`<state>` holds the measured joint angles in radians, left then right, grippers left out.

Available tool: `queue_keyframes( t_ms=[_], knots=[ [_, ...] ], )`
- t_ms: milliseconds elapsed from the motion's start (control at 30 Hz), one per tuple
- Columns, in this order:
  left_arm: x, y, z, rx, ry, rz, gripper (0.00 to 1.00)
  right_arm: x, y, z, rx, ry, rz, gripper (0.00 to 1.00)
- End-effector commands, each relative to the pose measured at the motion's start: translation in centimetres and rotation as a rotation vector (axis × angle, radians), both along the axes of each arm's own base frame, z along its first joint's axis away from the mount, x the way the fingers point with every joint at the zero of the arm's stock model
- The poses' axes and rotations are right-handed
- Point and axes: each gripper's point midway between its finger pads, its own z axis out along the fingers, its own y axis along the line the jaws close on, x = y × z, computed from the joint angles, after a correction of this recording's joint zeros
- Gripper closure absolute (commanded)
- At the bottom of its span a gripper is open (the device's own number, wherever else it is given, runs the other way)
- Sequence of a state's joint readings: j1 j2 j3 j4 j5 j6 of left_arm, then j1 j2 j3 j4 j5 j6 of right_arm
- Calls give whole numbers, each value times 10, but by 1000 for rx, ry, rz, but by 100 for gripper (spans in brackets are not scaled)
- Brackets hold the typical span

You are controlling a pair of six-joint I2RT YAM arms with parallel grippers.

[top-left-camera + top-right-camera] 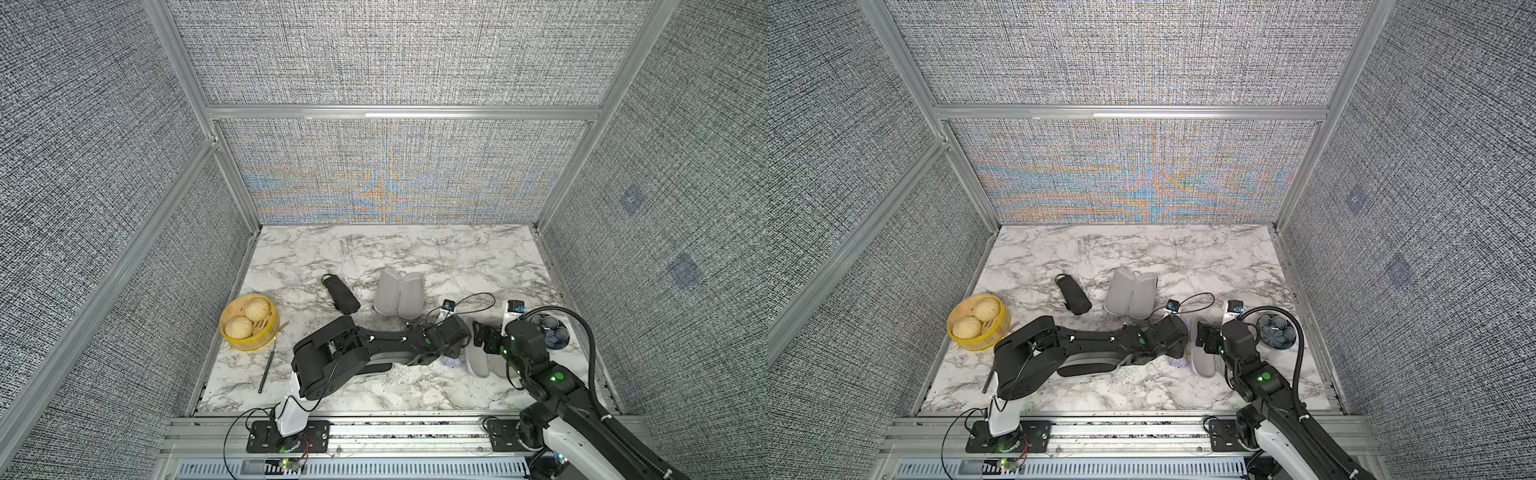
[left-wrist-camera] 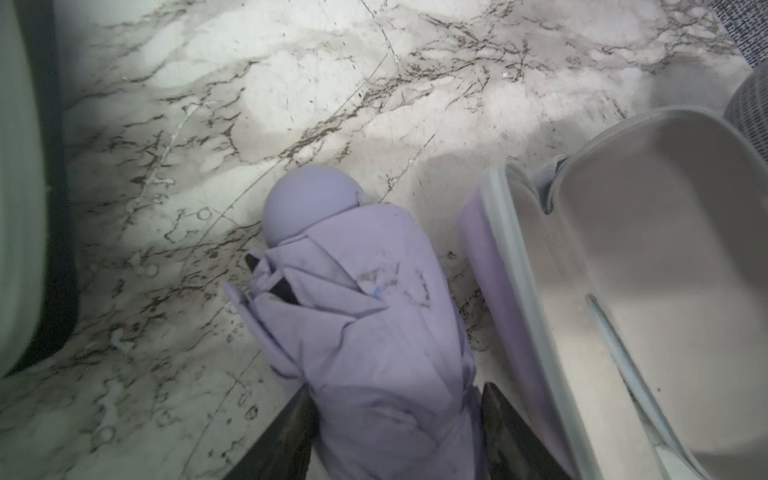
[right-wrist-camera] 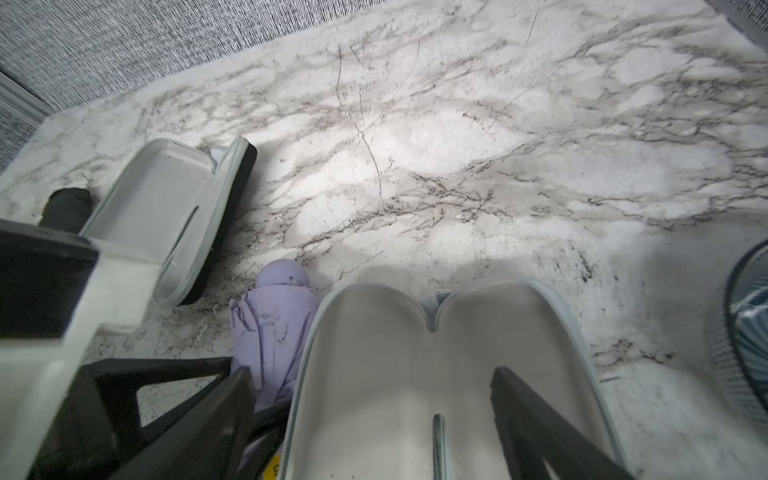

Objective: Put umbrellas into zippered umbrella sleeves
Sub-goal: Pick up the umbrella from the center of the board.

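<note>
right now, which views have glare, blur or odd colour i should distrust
In both top views colour moiré bands the back wall, light otherwise even; left wrist has a bright hotspot on the marble table, dark corners, lavender umbrella sharp, the lavender sleeve beside it slightly smeared; right wrist has a similar hotspot, its near fingers soft.

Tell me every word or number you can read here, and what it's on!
Nothing here can be read for sure.
Yellow tag beside the lavender umbrella: dark marks, cut off at the picture's edge, unreadable.
Blue patches on the side wall: too blurred to read.
Small blue label on the white camera mount: too small to read.
</note>
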<state>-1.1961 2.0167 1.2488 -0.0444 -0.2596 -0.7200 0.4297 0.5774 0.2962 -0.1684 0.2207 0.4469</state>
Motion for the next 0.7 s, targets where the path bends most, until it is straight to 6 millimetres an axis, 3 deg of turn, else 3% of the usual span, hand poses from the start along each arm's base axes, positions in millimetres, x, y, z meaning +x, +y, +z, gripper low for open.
queue_keyframes(
  t_ms=[0,200,333,400,467,567,667],
  knots=[
    [-5,9,-15,53,33,3,38,-2,-3,5,20,-36,-15,9],
    [-8,13,-39,137,82,12,21,-1,3,-11,28,38,-6,9],
    [-11,16,-42,139,94,6,26,2,7,-18,38,58,7,10],
    [-11,17,-37,138,85,2,35,2,10,-19,49,66,17,11],
    [-9,16,-27,132,73,-6,37,2,11,-21,51,75,18,11],
    [-6,17,-2,104,37,-12,49,2,6,-34,10,138,-9,11],
    [-2,29,29,64,-14,29,53,3,8,-41,18,181,-6,13]
  ],
)
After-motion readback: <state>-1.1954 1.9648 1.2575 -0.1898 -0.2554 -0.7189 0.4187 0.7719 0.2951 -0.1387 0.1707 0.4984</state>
